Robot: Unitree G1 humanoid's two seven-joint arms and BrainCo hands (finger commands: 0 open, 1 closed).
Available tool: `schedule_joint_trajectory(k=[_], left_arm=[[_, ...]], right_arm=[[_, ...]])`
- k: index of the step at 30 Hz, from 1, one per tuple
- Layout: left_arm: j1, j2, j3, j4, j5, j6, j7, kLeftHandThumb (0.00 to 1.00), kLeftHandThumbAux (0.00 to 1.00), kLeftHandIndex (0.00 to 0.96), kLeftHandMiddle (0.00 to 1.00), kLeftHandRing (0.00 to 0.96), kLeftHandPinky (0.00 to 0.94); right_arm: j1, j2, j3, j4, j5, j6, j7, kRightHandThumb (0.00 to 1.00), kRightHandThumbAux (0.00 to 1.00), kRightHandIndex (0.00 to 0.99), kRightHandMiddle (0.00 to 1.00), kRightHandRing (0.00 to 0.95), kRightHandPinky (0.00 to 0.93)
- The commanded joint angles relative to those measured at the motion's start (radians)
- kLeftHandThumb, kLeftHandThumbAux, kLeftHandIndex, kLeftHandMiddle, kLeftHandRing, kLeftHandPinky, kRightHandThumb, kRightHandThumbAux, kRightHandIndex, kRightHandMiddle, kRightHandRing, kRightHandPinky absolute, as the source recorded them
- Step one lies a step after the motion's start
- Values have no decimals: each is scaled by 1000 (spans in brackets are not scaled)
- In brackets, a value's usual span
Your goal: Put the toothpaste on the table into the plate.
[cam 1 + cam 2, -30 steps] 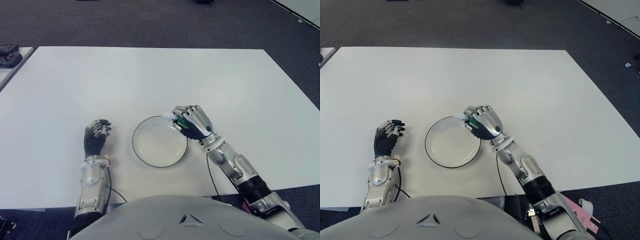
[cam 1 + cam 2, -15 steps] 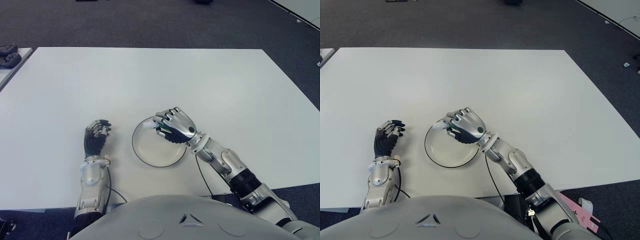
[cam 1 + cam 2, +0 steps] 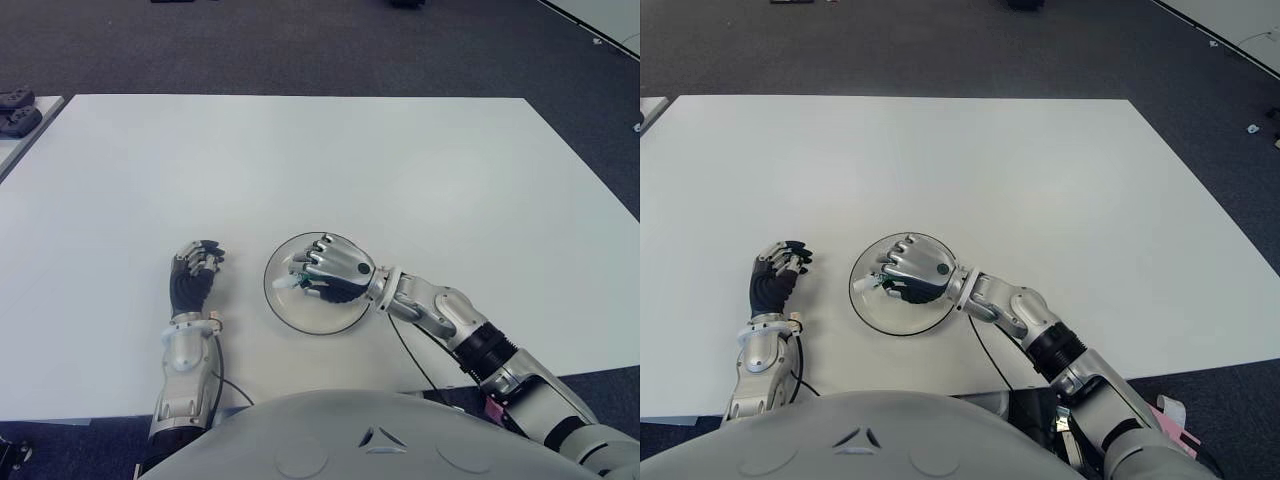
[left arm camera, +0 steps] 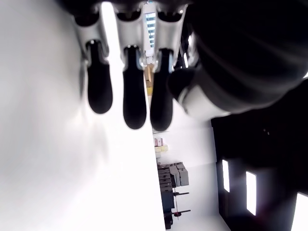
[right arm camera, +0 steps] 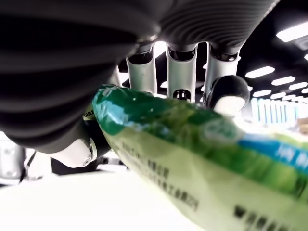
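Note:
A white plate [image 3: 283,308] with a dark rim sits on the white table [image 3: 330,170] near its front edge. My right hand [image 3: 328,275] hovers over the plate's middle, palm down, its fingers curled around a green and white toothpaste tube [image 5: 202,159]. One white end of the tube [image 3: 286,285] pokes out on the hand's left side, over the plate. The right wrist view shows the tube close up, crossing the palm under the fingers [image 5: 182,74]. My left hand [image 3: 193,275] shows to the left of the plate, holding nothing, its fingers [image 4: 134,89] loosely curled.
A second light table edge with dark objects [image 3: 18,110] shows at the far left. Dark carpet [image 3: 300,45] lies beyond the table's far edge. A thin cable [image 3: 405,355] runs under my right forearm near the table's front edge.
My right hand has moved left from the plate's right rim to over its middle, carrying the toothpaste, and turned palm down. The left hand has stayed put.

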Motion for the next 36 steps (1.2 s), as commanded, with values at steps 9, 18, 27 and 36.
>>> schedule_joint_trajectory(k=[9,18,27,36], left_arm=[[11,12,-3,70,-10,6,-17,699,723,433,522,536,524],[8,24,-6,86,-20,-8,-21,700,722,433,528,537,526],[6,29,-7,87,-25,2,-19,701,722,433,536,541,525],[1,32,-5,93,-31,0,-15,701,722,433,535,538,518]], right_arm=[[-20,1,52,82,-67,-28,-102,706,718,440,868,864,851],[-12,-15,11,44,93,-73,30,237,419,105,149,159,225],[5,-18,-14,18,81,-70,13,97,304,3,5,5,8],[5,-18,-28,34,77,-101,-41,88,271,0,0,0,0]])
